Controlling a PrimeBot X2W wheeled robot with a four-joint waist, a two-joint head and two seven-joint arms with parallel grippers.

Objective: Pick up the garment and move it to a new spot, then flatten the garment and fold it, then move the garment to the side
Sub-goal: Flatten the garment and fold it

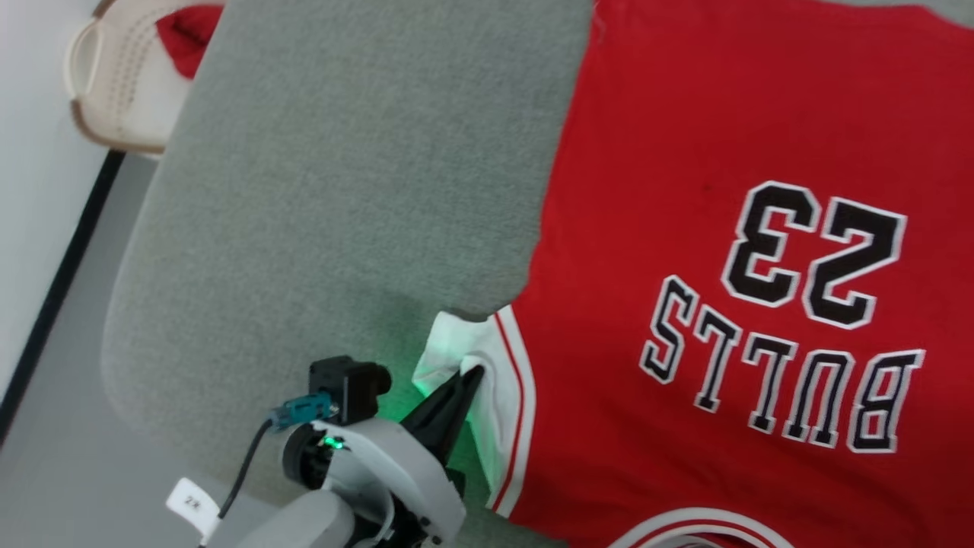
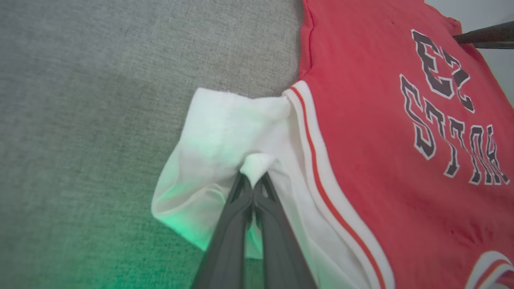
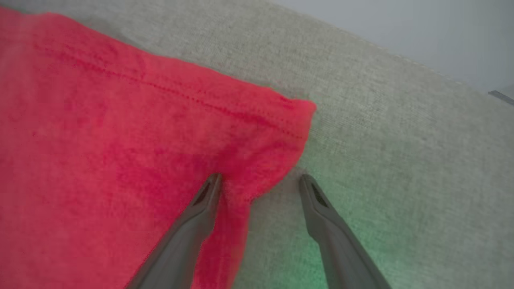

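The garment (image 1: 730, 251), a red jersey with a black-and-white "BULLS 23" graphic, lies spread on the grey surface (image 1: 342, 190). Its white sleeve (image 1: 487, 380) with red-striped trim is bunched at the lower middle. My left gripper (image 1: 473, 374) is shut on a pinch of that white sleeve (image 2: 225, 132), as the left wrist view shows at the left gripper (image 2: 253, 180). In the right wrist view my right gripper (image 3: 260, 180) stands open over a red hem corner of the garment (image 3: 257, 132), one finger on the cloth, the other on the grey surface (image 3: 393, 132).
A cream basket (image 1: 122, 76) holding a small red cloth (image 1: 189, 34) stands beyond the grey surface's far left edge. Pale floor with a dark line (image 1: 53, 289) runs along the left. A thin dark finger (image 2: 484, 36) crosses the upper right corner of the left wrist view.
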